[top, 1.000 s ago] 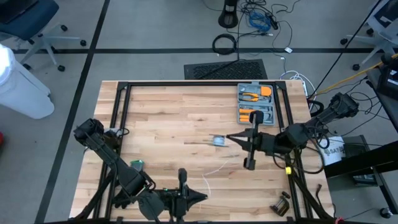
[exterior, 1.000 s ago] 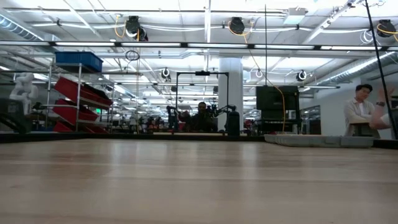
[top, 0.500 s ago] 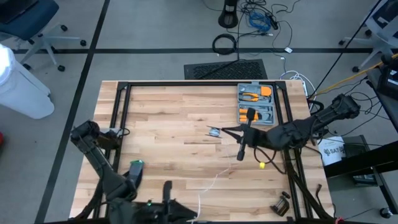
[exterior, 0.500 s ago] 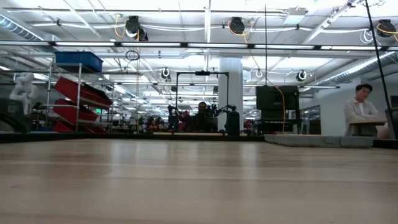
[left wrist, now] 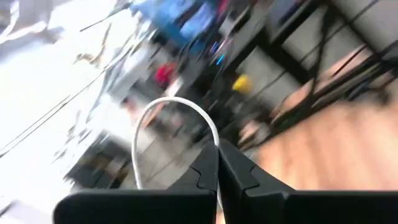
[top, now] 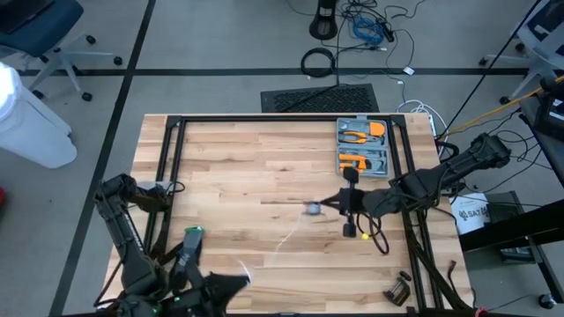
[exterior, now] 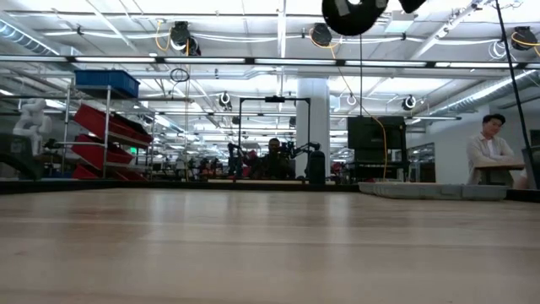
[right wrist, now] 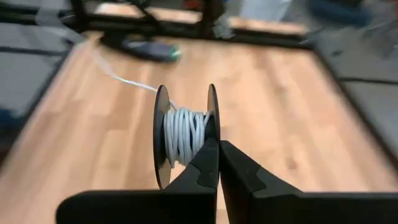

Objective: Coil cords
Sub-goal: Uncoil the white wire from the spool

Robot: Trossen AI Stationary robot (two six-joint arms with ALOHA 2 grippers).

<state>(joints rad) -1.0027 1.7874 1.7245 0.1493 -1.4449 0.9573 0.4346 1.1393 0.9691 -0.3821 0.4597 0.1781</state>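
High view: the right hand (top: 328, 205) is clenching a small spool (right wrist: 185, 134) over the middle of the desk (top: 229, 167), with white cord (right wrist: 181, 132) wound on it. The free cord (top: 284, 239) is trailing from the spool toward the desk's near-left corner, where the left hand (left wrist: 218, 163) is pinching its end. So the cord's long axis is running between the two hands, spool nearer the right.

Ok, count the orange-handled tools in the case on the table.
2. One orange-handled tool lies in the case's far half, the other in its near half. Smaller pieces there are too small to tell.
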